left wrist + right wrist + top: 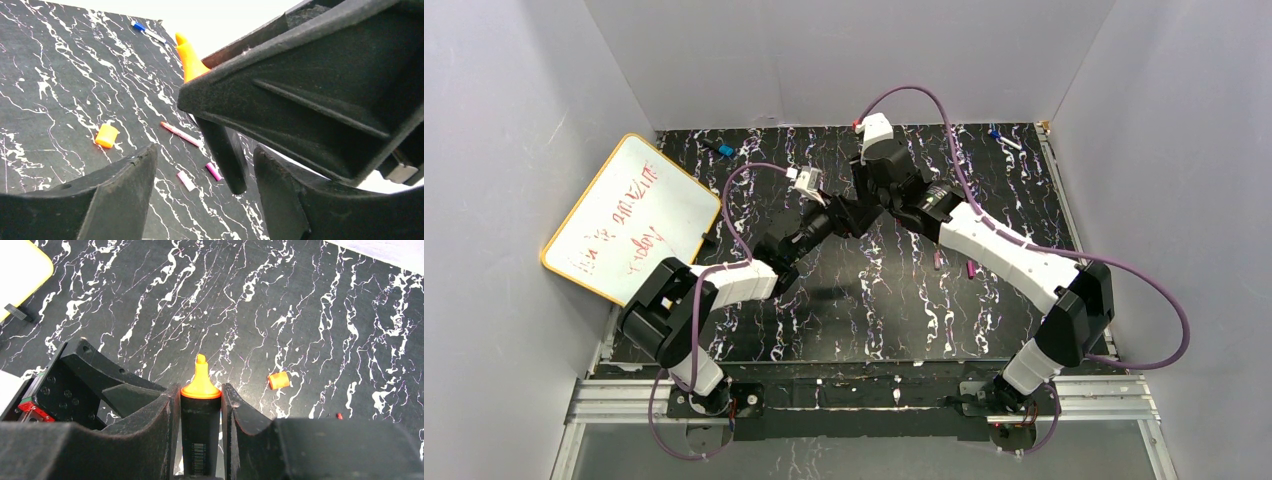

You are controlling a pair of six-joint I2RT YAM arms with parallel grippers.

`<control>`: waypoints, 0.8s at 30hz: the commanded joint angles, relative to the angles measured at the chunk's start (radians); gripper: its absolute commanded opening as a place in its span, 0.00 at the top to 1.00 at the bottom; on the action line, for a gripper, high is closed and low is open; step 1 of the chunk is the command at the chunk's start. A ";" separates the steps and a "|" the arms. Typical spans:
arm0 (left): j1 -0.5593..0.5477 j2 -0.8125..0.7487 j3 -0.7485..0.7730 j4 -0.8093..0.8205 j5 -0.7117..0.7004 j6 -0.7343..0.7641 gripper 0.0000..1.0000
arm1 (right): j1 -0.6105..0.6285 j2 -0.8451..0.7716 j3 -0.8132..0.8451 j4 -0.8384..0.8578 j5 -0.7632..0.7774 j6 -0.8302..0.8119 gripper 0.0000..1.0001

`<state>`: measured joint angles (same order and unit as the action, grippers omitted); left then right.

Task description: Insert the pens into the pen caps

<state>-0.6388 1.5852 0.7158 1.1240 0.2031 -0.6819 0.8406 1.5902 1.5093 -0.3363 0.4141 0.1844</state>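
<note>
Clamped narrow on the black pen, the right hand aims it tip-first toward 12 o'clock, while the left hand gapes empty and the orange cap lies on the worktop between 3 and 4 o'clock from that tip, with the pen probably the left hand's pickup.

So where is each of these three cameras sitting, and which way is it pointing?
Top external: above and behind, looking down on the table; left arm and right arm show whole.
Left wrist: on the left arm, looking past the open left gripper at the right gripper holding the black pen.
Right wrist: on the right arm, looking down at the table past its own fingers, shut on that pen.
Shared: both wrist views show the pen and the orange cap.
</note>
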 commanded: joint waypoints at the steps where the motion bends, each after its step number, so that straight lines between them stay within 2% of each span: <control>1: 0.002 -0.012 0.037 0.056 -0.018 -0.011 0.37 | 0.025 -0.048 0.023 0.001 0.007 0.012 0.93; 4: 0.002 -0.020 0.023 0.060 -0.022 -0.011 0.49 | 0.027 -0.052 0.015 0.001 0.006 0.016 0.93; 9: 0.002 -0.018 0.017 0.079 -0.018 -0.012 0.63 | 0.029 -0.055 0.006 0.000 0.009 0.022 0.93; 15: 0.002 -0.021 0.001 0.091 -0.019 -0.016 0.98 | 0.030 -0.086 -0.031 0.018 0.027 0.031 0.93; 22: 0.015 -0.102 -0.095 0.056 -0.031 0.008 1.00 | 0.030 -0.141 -0.068 0.042 0.072 0.056 0.91; 24: 0.030 -0.153 -0.125 0.010 -0.041 0.032 1.00 | 0.030 -0.155 -0.073 0.046 0.082 0.066 0.83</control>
<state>-0.6434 1.5417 0.6498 1.1896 0.2207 -0.7036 0.8795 1.5105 1.4414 -0.3332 0.4091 0.2379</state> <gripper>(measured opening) 0.159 0.392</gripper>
